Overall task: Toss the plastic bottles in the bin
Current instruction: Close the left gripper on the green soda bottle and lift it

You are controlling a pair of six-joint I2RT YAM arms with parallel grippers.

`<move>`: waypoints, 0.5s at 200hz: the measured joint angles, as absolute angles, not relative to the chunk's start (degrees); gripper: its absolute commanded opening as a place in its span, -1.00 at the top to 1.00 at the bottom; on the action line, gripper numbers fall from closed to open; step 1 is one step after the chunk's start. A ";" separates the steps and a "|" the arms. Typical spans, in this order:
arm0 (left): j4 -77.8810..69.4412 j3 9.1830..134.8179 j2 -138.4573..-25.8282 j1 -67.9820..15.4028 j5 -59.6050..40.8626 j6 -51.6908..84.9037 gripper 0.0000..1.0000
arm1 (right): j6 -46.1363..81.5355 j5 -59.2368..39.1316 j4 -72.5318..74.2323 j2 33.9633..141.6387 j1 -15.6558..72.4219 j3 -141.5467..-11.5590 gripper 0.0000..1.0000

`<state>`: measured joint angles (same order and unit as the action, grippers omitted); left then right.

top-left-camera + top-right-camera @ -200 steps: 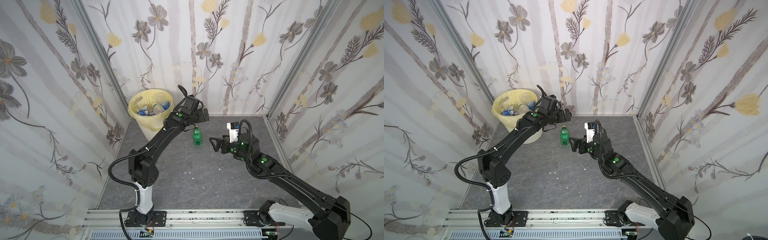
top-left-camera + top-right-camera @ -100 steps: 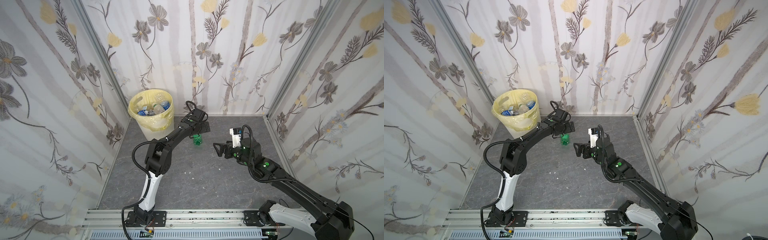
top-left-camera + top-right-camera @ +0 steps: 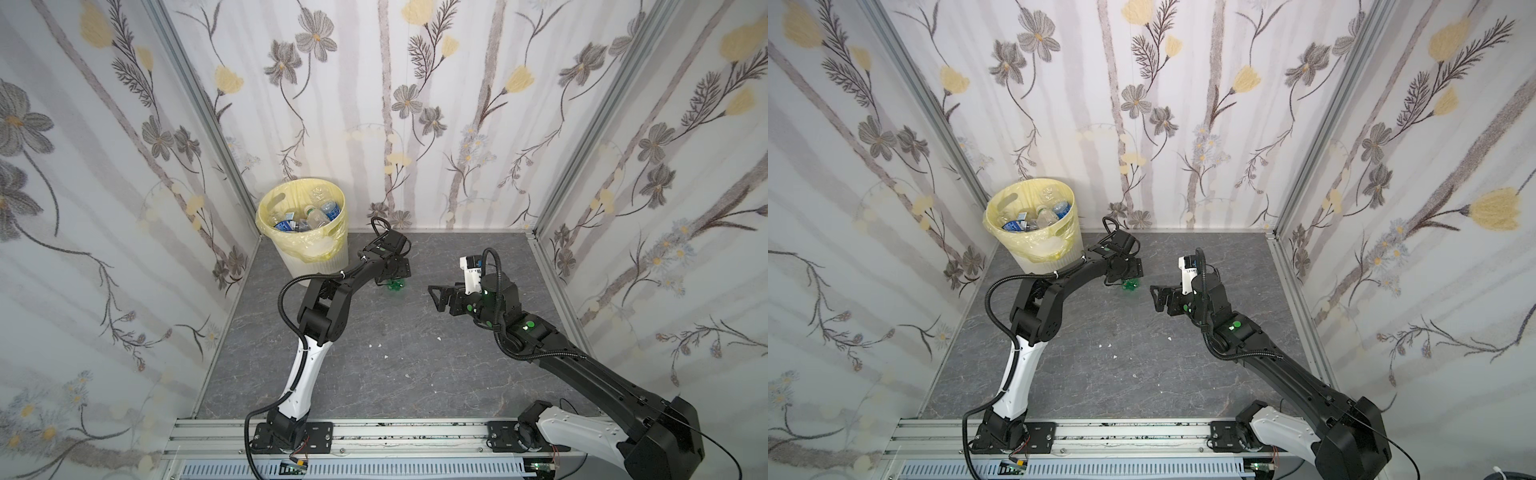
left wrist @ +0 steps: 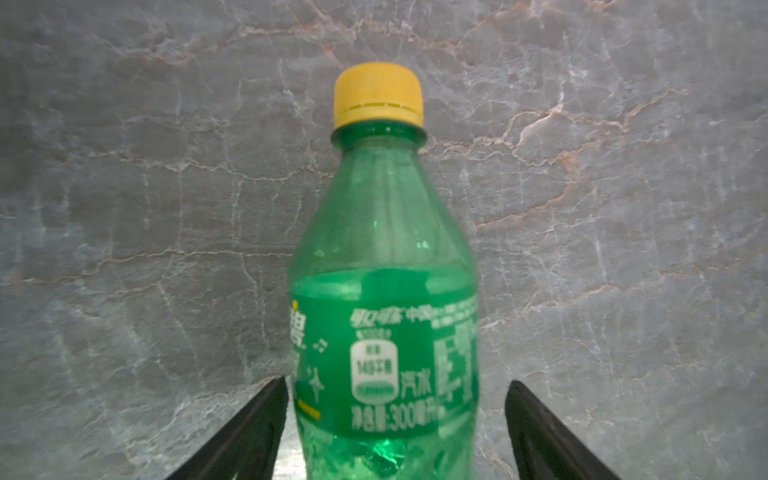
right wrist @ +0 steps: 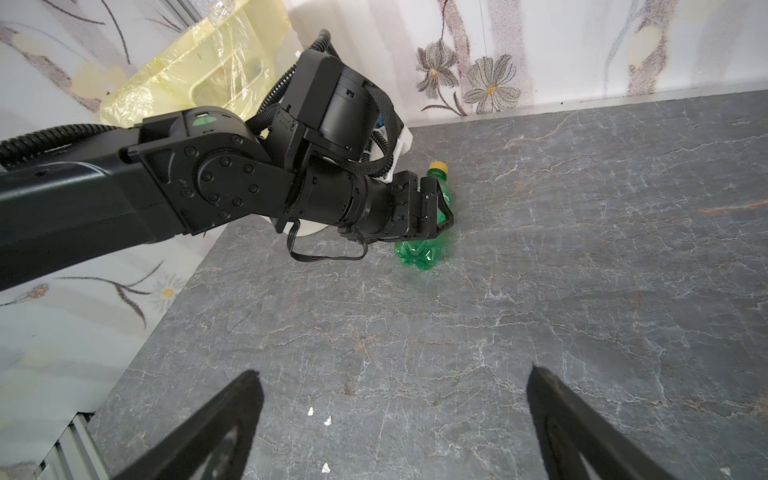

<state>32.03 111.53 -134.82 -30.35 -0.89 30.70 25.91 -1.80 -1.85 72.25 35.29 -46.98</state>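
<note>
Item under inspection: one green bottle (image 4: 382,291) of translucent plastic, with a yellow cap (image 4: 378,93), a green label printed in white characters, and a lobed base. It is on the grey marbled table (image 3: 374,374), just beside the bin (image 3: 316,259), towards the back wall and well apart from the right gripper (image 5: 392,372). In both top views only its base shows, protruding from under the left wrist (image 3: 393,285). The long axis runs roughly front to back: the cap points at the back wall and the base faces the front. It is tipped over rather than upright, though the views do not settle whether it lies flat on the table. The left gripper (image 4: 397,384) straddles the labelled body with its jaws partly spread. One finger is at the label's edge and the other stands clear of the opposite side, so no firm hold is evident. The right gripper hangs above bare table, jaws spread wide and holding nothing. The bin, lined with a pale yellow bag, contains several clear bottles with blue labels (image 3: 309,216).
</note>
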 measured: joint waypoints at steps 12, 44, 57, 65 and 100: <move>32.03 111.46 -135.26 -30.11 -0.91 30.33 -0.55 | 26.00 -2.31 -1.61 72.82 35.29 -46.98 -0.99; 31.99 111.42 -135.87 -29.71 -1.08 29.69 -0.37 | 26.11 -3.33 -1.50 74.81 35.33 -47.22 -0.99; 31.97 111.42 -136.05 -29.61 -1.10 29.08 -0.26 | 26.13 -4.21 -1.54 75.75 35.33 -47.75 -0.99; 31.97 111.42 -136.14 -29.52 -1.13 28.73 -0.21 | 26.13 -4.45 -1.52 76.07 35.33 -47.99 -0.99; 31.83 111.42 -136.09 -29.47 -1.32 28.47 -0.05 | 26.50 -5.45 -1.45 76.51 35.33 -48.45 -0.99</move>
<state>31.83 111.42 -136.09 -29.47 -1.32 28.47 26.50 -5.45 -1.45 76.51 35.33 -48.45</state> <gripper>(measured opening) 0.547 0.996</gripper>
